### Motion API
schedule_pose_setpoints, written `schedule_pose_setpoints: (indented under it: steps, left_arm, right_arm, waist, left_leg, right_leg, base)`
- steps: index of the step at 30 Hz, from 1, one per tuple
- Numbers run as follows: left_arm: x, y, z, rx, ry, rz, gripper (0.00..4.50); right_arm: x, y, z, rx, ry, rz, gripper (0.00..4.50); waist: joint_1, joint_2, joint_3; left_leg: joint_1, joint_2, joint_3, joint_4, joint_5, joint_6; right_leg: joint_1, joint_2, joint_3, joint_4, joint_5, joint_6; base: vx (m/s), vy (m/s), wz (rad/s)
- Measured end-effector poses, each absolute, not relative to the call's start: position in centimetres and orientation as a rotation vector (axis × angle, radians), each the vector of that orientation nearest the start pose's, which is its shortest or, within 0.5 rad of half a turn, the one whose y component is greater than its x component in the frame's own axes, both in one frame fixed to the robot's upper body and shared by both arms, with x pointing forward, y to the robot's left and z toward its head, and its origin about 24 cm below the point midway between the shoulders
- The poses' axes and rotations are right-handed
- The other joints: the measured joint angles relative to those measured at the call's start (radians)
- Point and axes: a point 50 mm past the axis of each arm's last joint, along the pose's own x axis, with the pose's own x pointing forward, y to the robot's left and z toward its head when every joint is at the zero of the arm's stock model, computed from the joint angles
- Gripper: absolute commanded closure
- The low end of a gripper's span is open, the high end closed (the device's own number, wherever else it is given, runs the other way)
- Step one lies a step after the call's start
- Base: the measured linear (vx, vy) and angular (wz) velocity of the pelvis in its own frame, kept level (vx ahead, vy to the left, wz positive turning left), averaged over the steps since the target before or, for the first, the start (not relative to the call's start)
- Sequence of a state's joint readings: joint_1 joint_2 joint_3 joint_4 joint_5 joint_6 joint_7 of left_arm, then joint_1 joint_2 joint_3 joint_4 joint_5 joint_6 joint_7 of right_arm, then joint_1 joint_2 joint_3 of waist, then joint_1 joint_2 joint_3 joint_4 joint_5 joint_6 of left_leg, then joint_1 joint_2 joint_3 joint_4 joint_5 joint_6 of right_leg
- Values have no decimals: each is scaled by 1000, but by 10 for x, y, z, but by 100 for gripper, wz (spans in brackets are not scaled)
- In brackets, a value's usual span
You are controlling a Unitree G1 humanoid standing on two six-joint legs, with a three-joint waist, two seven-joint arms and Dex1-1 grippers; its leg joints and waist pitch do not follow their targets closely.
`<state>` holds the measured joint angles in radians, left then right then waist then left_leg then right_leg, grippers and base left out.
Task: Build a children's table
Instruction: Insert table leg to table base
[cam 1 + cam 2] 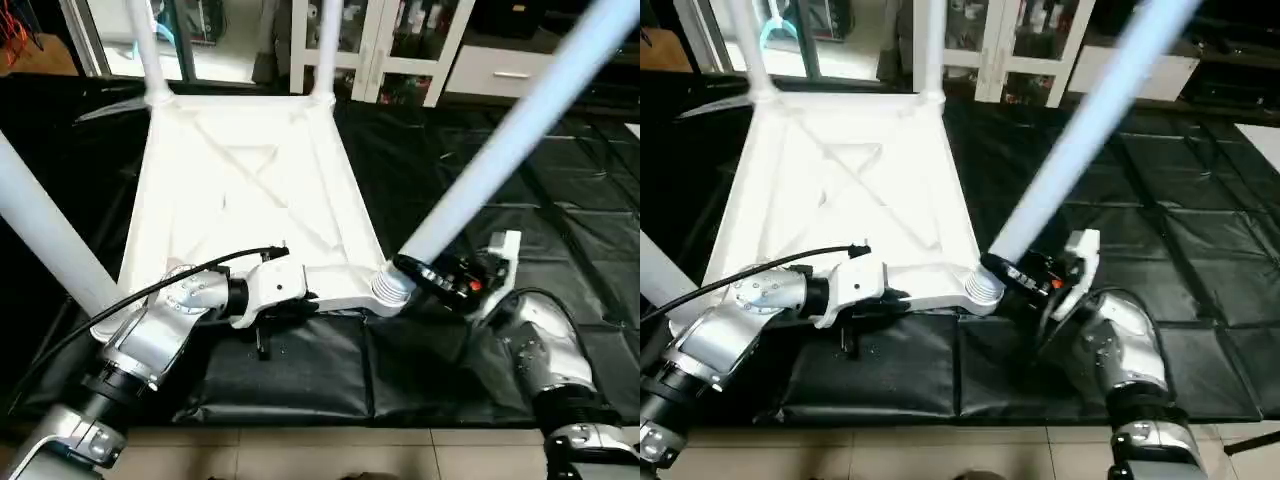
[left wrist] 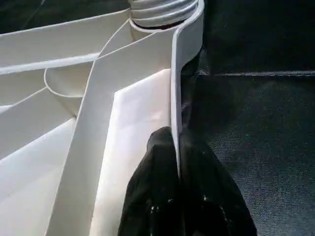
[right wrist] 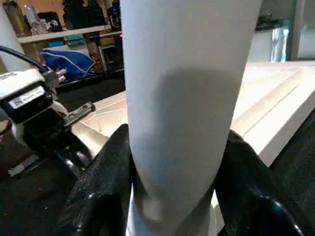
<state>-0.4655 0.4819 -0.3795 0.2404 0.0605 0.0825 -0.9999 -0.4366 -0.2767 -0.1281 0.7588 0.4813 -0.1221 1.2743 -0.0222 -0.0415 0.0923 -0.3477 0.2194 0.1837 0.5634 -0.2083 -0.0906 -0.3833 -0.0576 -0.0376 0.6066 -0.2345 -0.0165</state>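
Table top (image 1: 240, 190) lies upside down on the black mat (image 1: 300, 370), ribbed underside up. Three legs already stand in their corner sockets: near-left leg (image 1: 45, 235), far-left leg (image 1: 148, 50), far-right leg (image 1: 326, 45).

Left claw (image 2: 176, 162): fingers pinched together on the near rim of the top, one each side of the thin wall. Judged role: anchor, so the top does not slide or twist.

Right claw (image 3: 177, 196): clamped around the fourth leg (image 1: 520, 125) just above its threaded end (image 1: 388, 286), which sits at the near-right socket. The leg leans away to the right.

To do well: straighten the leg over the socket before turning, since a tilted start risks cross-threading. Keep the rim held.
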Motion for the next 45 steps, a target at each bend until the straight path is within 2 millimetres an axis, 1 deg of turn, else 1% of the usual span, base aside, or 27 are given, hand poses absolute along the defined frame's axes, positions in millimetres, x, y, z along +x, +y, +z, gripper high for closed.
schedule_pose_setpoints:
  steps: [6, 10, 13, 16, 17, 21, 24, 25, 27, 29, 31, 37, 43, 45]
  left_arm:
    - [297, 127, 69, 664, 272, -1241, 450]
    - [297, 126, 69, 665, 274, -1244, 450]
    - [297, 126, 67, 665, 286, -1247, 450]
    - [297, 127, 66, 666, 295, -1244, 450]
    - [297, 127, 65, 667, 296, -1243, 450]
    - [297, 129, 66, 671, 300, -1240, 450]
    - [297, 130, 65, 668, 302, -1235, 450]
    - [297, 131, 65, 665, 302, -1232, 450]
    - [297, 132, 66, 667, 303, -1230, 450]
    - [298, 135, 66, 671, 309, -1226, 450]
    - [298, 137, 67, 673, 314, -1224, 450]
    - [298, 139, 67, 675, 321, -1224, 450]
    - [298, 139, 68, 673, 319, -1223, 450]
    - [298, 139, 68, 674, 318, -1225, 450]
  right_arm:
    - [298, -190, 38, 316, -37, 1021, 264]
    - [298, -193, 39, 269, -27, 1034, 264]
    - [298, -195, 40, 197, 7, 1057, 264]
    - [298, -196, 40, 160, 34, 1070, 264]
    - [298, -197, 40, 150, 40, 1073, 264]
    - [298, -199, 41, 123, 62, 1083, 264]
    - [301, -197, 43, 94, 66, 1098, 264]
    - [303, -195, 44, 86, 71, 1108, 264]
    - [305, -193, 44, 87, 73, 1111, 264]
    - [310, -188, 47, 67, 83, 1131, 264]
    - [313, -185, 48, 56, 89, 1142, 264]
    - [323, -181, 57, 8, 126, 1193, 264]
    - [329, -179, 67, -67, 169, 1251, 264]
    - [330, -178, 68, -92, 179, 1269, 264]
  waist:
    - [0, 0, 0]
    - [0, -1, -1]
    - [0, -6, -7]
    - [-1, -11, -9]
    - [-2, -12, -9]
    - [-6, -17, -11]
    - [-13, -16, -11]
    - [-18, -16, -11]
    - [-23, -16, -10]
    - [-32, -15, -10]
    - [-34, -15, -10]
    - [-48, -14, -9]
    - [-49, -14, -10]
    - [-48, -17, -10]
  left_leg:
    - [0, 0, 0, 0, 0, 0]
    - [1, -1, 0, -6, 0, 0]
    - [7, -1, 1, -9, 0, 0]
    - [15, -1, 1, -10, 0, 0]
    - [15, -1, 1, -10, 0, 0]
    - [15, -1, 0, -11, 0, 0]
    - [15, -3, -2, -11, 0, 0]
    - [15, -3, -3, -11, 0, 0]
    - [15, -5, -6, -12, 0, 0]
    - [14, -9, -10, -13, 0, 0]
    - [14, -12, -16, -15, 0, 0]
    - [12, -12, -16, -19, 0, 0]
    - [11, -13, -14, -18, 0, 0]
    - [12, -13, -13, -19, 0, 0]
  right_leg:
    - [-3, 0, 0, -2, -2, 3]
    - [0, 0, -1, -10, -2, 4]
    - [4, 0, -1, -11, -3, 5]
    - [6, 0, 0, -12, -6, 10]
    - [6, 0, 0, -12, -6, 10]
    - [6, 0, 0, -14, -6, 11]
    - [6, 0, 0, -15, -7, 11]
    - [5, 0, 0, -14, -7, 11]
    - [5, 0, -1, -14, -7, 12]
    - [3, 0, 0, -15, -7, 12]
    - [2, -1, -1, -18, -7, 12]
    - [0, -1, -1, -28, -7, 12]
    - [1, -1, 1, -29, -7, 12]
    - [2, -1, 1, -29, -7, 12]
  base:
    - [0, 0, 0]
    - [0, 0, 0]
    - [0, 0, 0]
    - [0, 0, 0]
    - [0, 0, 0]
    - [0, 0, 0]
    - [0, 0, 0]
    - [0, 0, 0]
    - [0, 0, 0]
    - [0, 0, 0]
    - [0, 0, 0]
    - [0, 0, 0]
    - [0, 0, 0]
    - [0, 0, 0]
